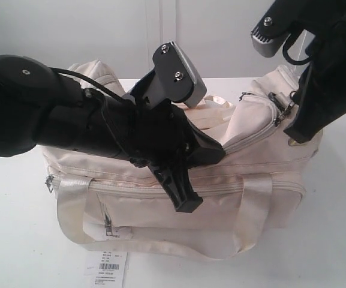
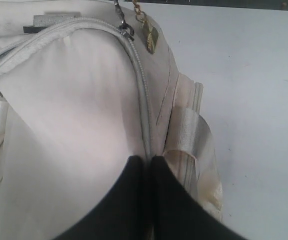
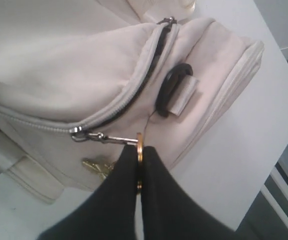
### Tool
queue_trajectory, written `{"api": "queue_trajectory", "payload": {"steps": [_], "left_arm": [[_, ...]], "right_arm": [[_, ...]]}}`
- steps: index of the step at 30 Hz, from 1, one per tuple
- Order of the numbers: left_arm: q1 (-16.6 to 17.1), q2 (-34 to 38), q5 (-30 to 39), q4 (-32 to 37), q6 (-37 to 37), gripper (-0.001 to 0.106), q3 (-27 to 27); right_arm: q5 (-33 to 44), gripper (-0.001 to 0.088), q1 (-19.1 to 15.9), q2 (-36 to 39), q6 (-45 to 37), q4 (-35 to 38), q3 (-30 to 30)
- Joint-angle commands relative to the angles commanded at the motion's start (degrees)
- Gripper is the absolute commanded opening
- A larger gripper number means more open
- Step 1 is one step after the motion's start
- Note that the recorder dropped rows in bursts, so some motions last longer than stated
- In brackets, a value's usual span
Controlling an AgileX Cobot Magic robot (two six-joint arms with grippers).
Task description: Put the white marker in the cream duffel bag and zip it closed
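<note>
The right jaws pinch the gold zip ring (image 3: 139, 144); the left jaws, pressed together, rest on the bag (image 2: 74, 125).

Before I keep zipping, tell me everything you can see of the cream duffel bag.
The cream duffel bag is soft, pale fabric with glossy webbing handles, a front zip pocket and a white barcode tag. It lies on the white table. Its curved top zip is closed behind the slider, gaping dark ahead of it. A black ring sits near that end. The right gripper is shut on the gold zip pull; the left gripper pinches the top seam.
</note>
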Motion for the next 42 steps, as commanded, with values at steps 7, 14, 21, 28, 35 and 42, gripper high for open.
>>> {"api": "queue_trajectory", "payload": {"steps": [7,14,21,28,35,42], "left_arm": [[0.0,0.0,0.3,0.0,0.1,0.0,0.0],[0.0,0.0,0.8,0.0,0.5,0.0,0.0],[0.0,0.0,1.1,0.2,0.8,0.0,0.0],[0.0,0.0,1.4,0.2,1.3,0.0,0.0],[0.0,0.0,1.4,0.2,1.4,0.0,0.0],[0.0,0.0,1.7,0.2,1.3,0.0,0.0]], "right_arm": [[-2.4,0.0,-1.8,2.7,-0.2,-0.1,-0.1],[-3.9,0.0,-3.3,4.4,-0.6,-0.1,-0.1],[-7.4,0.0,-3.2,5.5,-0.6,-0.1,-0.1],[-11.3,0.0,-3.2,7.0,-0.6,0.0,-0.1],[-12.9,0.0,-3.2,9.0,-0.3,-0.2,-0.1],[-16.9,0.0,-3.7,9.3,-0.1,-1.6,-0.1]]}}
